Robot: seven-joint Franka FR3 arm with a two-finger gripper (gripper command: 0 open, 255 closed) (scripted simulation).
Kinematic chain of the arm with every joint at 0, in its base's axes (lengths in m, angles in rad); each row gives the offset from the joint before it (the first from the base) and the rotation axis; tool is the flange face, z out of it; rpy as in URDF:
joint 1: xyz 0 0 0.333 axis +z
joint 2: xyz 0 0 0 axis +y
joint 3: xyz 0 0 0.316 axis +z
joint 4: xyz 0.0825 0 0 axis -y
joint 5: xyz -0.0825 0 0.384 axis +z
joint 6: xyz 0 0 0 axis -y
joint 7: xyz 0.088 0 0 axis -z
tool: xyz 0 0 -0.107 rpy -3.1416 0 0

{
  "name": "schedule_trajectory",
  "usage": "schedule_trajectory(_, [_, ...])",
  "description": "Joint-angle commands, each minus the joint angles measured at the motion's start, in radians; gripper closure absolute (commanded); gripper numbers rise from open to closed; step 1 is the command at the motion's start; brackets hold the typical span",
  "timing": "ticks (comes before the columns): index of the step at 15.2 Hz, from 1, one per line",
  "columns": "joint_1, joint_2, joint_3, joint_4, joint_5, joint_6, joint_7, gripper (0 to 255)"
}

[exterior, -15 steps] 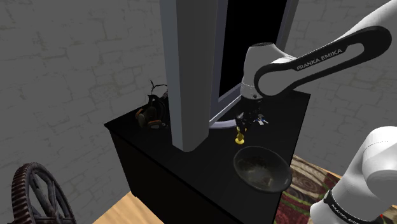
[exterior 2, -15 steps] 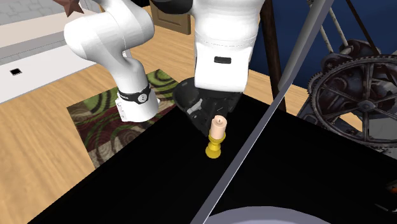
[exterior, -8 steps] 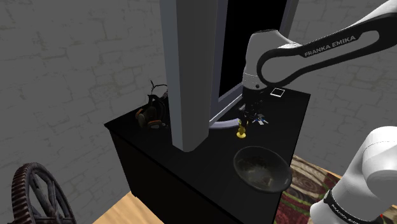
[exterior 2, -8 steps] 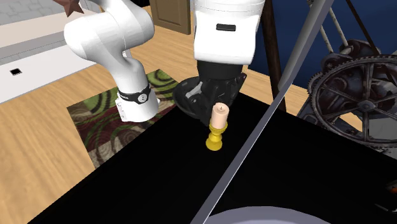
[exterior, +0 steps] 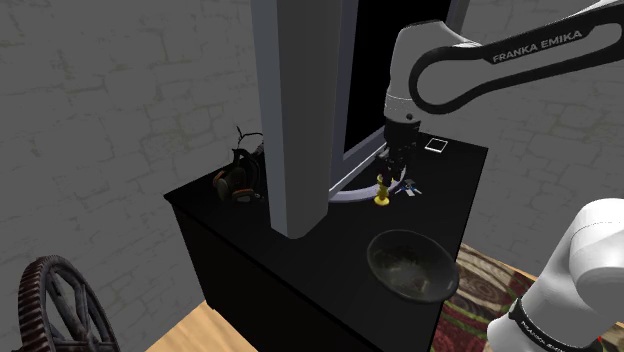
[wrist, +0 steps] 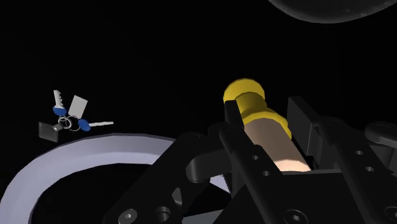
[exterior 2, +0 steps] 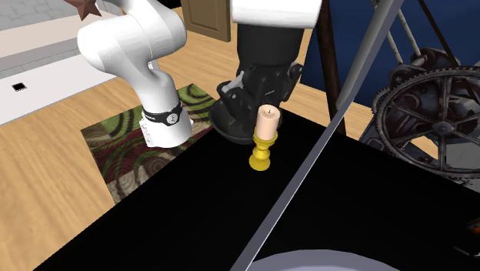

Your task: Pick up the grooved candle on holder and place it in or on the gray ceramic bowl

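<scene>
A pale grooved candle [exterior 2: 267, 121] on a yellow holder [exterior 2: 261, 156] is clasped upright in my black gripper [exterior 2: 267, 115], which is shut on the candle's body. In the shoulder view the candle [exterior: 381, 190] hangs a little above the black cabinet top [exterior: 300, 250], under the gripper [exterior: 388, 172] and beside the monitor's base. The dark grey bowl [exterior: 411, 264] sits near the cabinet's front corner, well apart from the candle. In the wrist view the fingers [wrist: 236, 149] hold the candle [wrist: 270, 137] on both sides, and the bowl's rim [wrist: 331, 9] shows beyond the holder.
A bunch of keys [wrist: 67, 118] lies by the pale ring base [wrist: 95, 159] of the tall monitor [exterior: 300, 100]. A dark mask-like object [exterior: 238, 178] stands at the cabinet's far end and a white card [exterior: 435, 146] at its back. A gear wheel [exterior: 60, 300] stands on the floor.
The arm has risen and carried the candle up off the cabinet top, almost straight up. The grip has stayed shut.
</scene>
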Motion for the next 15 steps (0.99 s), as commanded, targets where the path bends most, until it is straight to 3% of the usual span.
schedule_trajectory(1, [0.001,-0.007,0.001,0.024,0.001,-0.032,0.001,255])
schedule_trajectory(8, [0.001,-0.023,0.0,0.105,0.001,-0.129,-0.001,255])
schedule_trajectory(15, [0.061,-0.25,0.084,-0.014,0.067,-0.237,0.104,255])
